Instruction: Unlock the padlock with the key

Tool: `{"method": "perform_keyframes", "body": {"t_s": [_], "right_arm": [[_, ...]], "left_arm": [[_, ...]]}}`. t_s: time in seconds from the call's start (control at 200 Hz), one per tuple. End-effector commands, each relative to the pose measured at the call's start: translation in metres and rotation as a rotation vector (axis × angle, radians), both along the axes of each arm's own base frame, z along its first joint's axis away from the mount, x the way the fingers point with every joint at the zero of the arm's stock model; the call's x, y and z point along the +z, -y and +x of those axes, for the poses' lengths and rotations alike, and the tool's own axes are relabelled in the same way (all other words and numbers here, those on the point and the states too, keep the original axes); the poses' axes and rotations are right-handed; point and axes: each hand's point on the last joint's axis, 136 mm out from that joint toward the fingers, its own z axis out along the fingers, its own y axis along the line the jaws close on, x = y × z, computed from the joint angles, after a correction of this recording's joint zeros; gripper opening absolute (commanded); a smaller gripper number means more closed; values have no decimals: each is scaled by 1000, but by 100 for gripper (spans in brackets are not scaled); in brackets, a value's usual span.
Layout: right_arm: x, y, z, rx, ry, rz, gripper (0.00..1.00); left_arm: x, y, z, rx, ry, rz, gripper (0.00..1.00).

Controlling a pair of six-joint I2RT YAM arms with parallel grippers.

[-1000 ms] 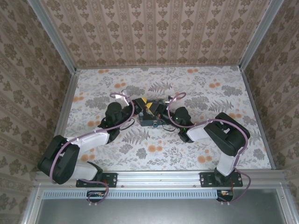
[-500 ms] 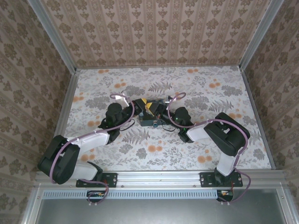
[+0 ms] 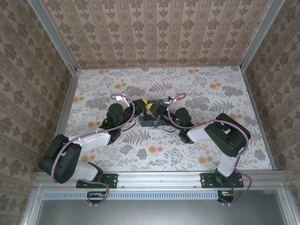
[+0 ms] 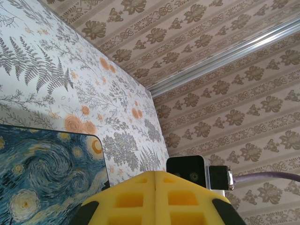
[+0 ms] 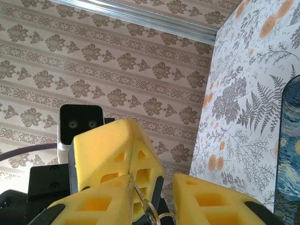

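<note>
Two robot arms meet at mid-table (image 3: 211,93) over a square box painted with a starry night (image 4: 47,178), the lock-opening job apparently in mid-course; the left gripper (image 4: 154,183) has its yellow fingers pressed flat together, seam closed, just beside the box's corner; the right gripper (image 5: 152,194) faces it tip to tip, its fingers standing apart with a thin silvery loop (image 5: 151,212) between them; whether they pinch that loop cannot be told, nor whether it is a key ring. The padlock itself can be made out from overhead, a small blue-teal thing; it hangs at the middle of the box's front side. No sprung shackle is visible; seating and turning the key look like the work left.
</note>
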Motion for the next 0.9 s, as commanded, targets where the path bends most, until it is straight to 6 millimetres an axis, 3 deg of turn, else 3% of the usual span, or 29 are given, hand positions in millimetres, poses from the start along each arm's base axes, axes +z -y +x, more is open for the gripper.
{"method": "perform_keyframes", "body": {"t_s": [0.0,0.15,0.365,0.535,0.69,0.785,0.895], "right_arm": [[27,-2,-6,23,68,41,27],[25,0,-7,18,65,37,19],[26,1,-8,14,63,41,0],[23,2,-8,12,52,38,0],[12,11,-7,0,23,28,0],[9,15,-8,-3,13,24,0],[11,17,-9,2,18,24,0]], "left_arm": [[5,2,0,1,12,-33,0],[3,3,0,2,7,-31,0],[3,4,-1,1,5,-30,0],[4,7,-2,-14,6,-22,0],[6,2,-2,-36,-14,-3,40],[5,0,-4,-67,-28,32,50],[0,-1,-10,-108,-45,89,52]]}}
